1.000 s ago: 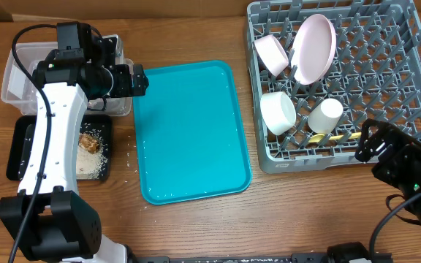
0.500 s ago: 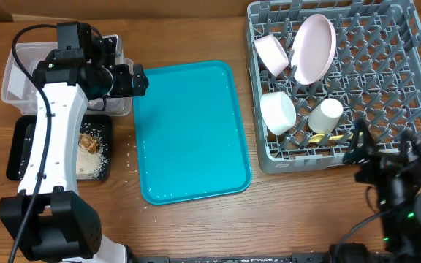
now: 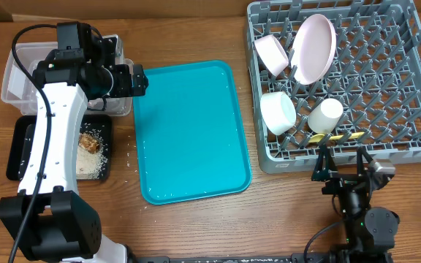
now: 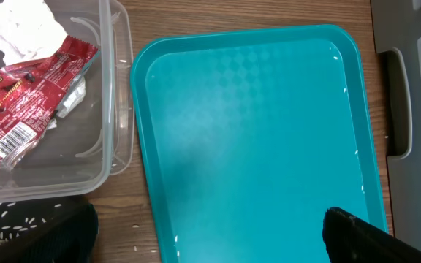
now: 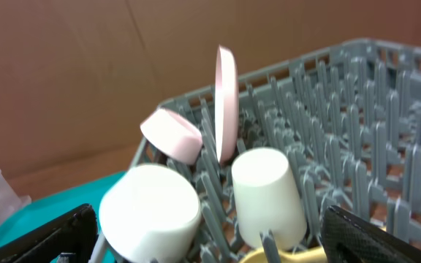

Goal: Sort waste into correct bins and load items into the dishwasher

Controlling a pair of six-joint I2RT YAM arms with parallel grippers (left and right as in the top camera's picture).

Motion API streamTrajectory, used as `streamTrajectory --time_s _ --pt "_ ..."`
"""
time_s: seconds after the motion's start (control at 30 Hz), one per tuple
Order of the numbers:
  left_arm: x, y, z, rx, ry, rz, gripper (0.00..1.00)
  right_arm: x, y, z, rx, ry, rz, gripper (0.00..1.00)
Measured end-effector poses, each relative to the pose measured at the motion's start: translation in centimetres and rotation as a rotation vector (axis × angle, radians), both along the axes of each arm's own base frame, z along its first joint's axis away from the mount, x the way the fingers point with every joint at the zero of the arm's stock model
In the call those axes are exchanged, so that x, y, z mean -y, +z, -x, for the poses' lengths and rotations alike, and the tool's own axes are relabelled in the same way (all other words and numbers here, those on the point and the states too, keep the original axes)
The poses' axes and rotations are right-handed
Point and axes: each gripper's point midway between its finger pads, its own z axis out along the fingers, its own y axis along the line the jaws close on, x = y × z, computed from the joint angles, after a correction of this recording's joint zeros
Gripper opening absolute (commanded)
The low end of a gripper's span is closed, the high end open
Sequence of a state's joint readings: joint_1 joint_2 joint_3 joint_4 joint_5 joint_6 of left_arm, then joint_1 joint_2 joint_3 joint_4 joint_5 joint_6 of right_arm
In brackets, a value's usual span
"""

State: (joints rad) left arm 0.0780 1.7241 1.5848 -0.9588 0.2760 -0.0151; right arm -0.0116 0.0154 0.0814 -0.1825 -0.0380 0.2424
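The grey dishwasher rack [image 3: 386,80] holds a pink bowl [image 3: 272,54], a pink plate [image 3: 313,48] on edge, a white bowl [image 3: 278,112], a white cup [image 3: 325,115] and a yellow spoon [image 3: 335,138]. My right gripper [image 3: 340,169] stands open and empty just in front of the rack, facing the white bowl [image 5: 148,212] and cup [image 5: 267,193]. My left gripper [image 3: 139,80] hangs open and empty over the left edge of the teal tray [image 4: 254,131]. The clear tub [image 3: 13,80] contains a red wrapper [image 4: 20,102] and crumpled paper [image 4: 20,33]. A brown food lump [image 3: 88,142] with rice lies in the black tray [image 3: 20,146].
The teal serving tray [image 3: 192,131] lies between the bins and the rack. Loose rice grains [image 4: 141,226] dot the wood beside its left rim. A cardboard wall [image 5: 86,73] stands behind the rack.
My right arm has swung from the table's right edge leftward to the front of the rack, now pointing at it. The left arm has not moved.
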Motion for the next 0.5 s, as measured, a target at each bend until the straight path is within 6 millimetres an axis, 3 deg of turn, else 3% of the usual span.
streamTrajectory --time_s 0.1,0.5 --pt "0.00 0.00 0.00 0.000 0.000 0.000 1.00 -0.14 -1.09 -0.18 -0.016 0.007 -0.010 1.00" --pt "0.00 0.00 0.00 0.000 0.000 0.000 1.00 0.01 -0.62 -0.45 0.035 0.002 -0.019 1.00"
